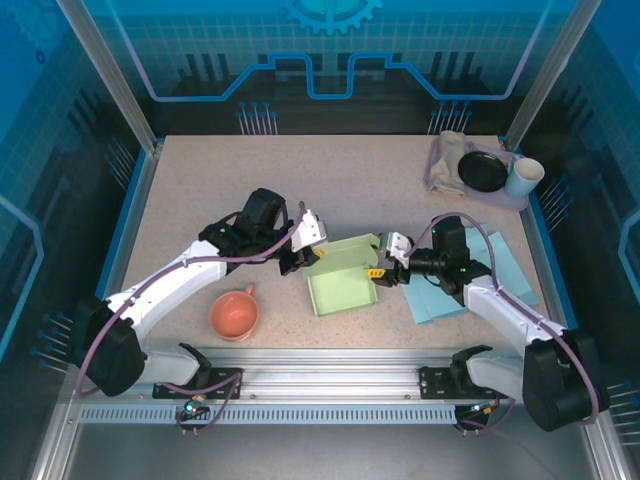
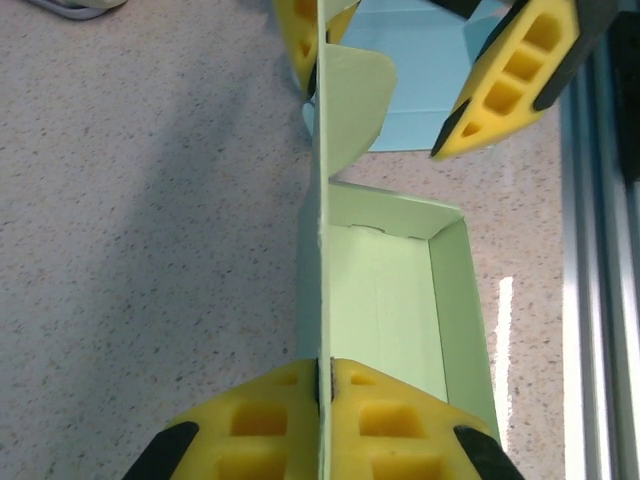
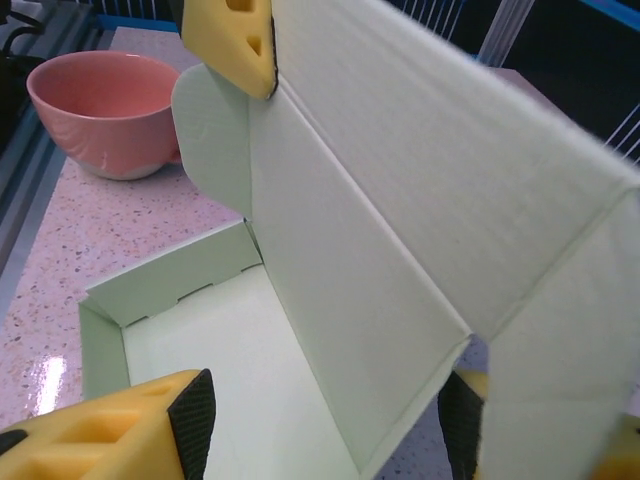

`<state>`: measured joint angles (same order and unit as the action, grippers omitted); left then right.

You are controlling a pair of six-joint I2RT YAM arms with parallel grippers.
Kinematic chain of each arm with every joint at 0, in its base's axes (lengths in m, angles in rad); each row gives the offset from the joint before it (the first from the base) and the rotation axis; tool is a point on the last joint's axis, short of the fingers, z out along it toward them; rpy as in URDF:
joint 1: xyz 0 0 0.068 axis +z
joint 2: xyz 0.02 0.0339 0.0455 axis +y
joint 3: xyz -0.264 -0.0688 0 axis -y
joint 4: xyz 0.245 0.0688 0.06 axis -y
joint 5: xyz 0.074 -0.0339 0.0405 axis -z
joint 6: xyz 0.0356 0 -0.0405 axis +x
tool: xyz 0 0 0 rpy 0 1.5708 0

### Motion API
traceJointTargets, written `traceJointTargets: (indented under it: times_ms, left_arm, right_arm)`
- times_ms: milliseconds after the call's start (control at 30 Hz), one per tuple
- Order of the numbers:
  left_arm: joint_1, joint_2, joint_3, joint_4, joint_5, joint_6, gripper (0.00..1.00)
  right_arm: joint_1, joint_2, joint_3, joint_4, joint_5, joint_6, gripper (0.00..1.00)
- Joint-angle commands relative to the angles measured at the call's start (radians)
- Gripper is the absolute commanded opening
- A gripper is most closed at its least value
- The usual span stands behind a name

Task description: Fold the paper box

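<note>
Left gripper (image 1: 298, 262) (image 2: 325, 375): I read it as clamped, both yellow pads pressed flat against one upright panel of the paper box (image 1: 345, 280) (image 2: 390, 300) (image 3: 300, 300).

Right gripper (image 1: 380, 270) (image 3: 325, 410): jaws spread wide. They straddle the far end of that same panel. One pad touches it and the other stands well apart.

Paper box: on the table (image 1: 200, 190) between the two grippers, its left end at the left one and its right end at the other. It is pale green card forming a shallow open tray with low walls. One tall creased panel stands on edge, with a rounded flap at its end.

Blue sheets (image 1: 490, 270) (image 2: 420, 80): flat beneath the right gripper and its wrist, just beside the box.

Pink cup (image 1: 234, 315) (image 3: 105, 105): near the left gripper, on its base side, apart from the box.

Tray (image 1: 500, 198): well beyond the right gripper, at the far corner. It holds a black dish (image 1: 482, 170), a white cup (image 1: 523, 177) and a cloth (image 1: 447, 155).
</note>
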<state>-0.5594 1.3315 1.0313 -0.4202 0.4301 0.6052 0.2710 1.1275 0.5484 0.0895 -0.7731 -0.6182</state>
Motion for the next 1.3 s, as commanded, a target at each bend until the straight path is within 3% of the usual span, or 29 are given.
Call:
traceJointTargets:
  times_ms: [0, 133, 300, 467, 833, 1267]
  left_arm:
    - [0.009, -0.01, 0.0, 0.018, -0.051, 0.01, 0.0]
    - [0.015, -0.01, -0.005, 0.019, -0.051, 0.013, 0.0]
    - [0.021, -0.003, -0.004, 0.016, -0.057, 0.012, 0.0]
    - [0.023, 0.0, -0.001, 0.014, -0.041, 0.009, 0.0]
    - [0.021, -0.001, 0.009, -0.005, 0.037, 0.01, 0.0]
    - [-0.009, 0.014, 0.033, -0.033, 0.102, 0.018, 0.0]
  right_arm:
    - [-0.015, -0.026, -0.001, 0.002, 0.066, 0.003, 0.64]
    - [-0.038, 0.004, -0.012, 0.05, 0.168, 0.035, 0.64]
    - [-0.094, -0.006, -0.045, 0.129, 0.152, 0.1, 0.64]
    - [-0.101, 0.022, -0.037, 0.141, 0.216, 0.125, 0.63]
    - [-0.055, 0.07, -0.001, 0.096, 0.06, 0.079, 0.63]
    - [-0.009, 0.067, 0.023, 0.022, -0.009, 0.02, 0.63]
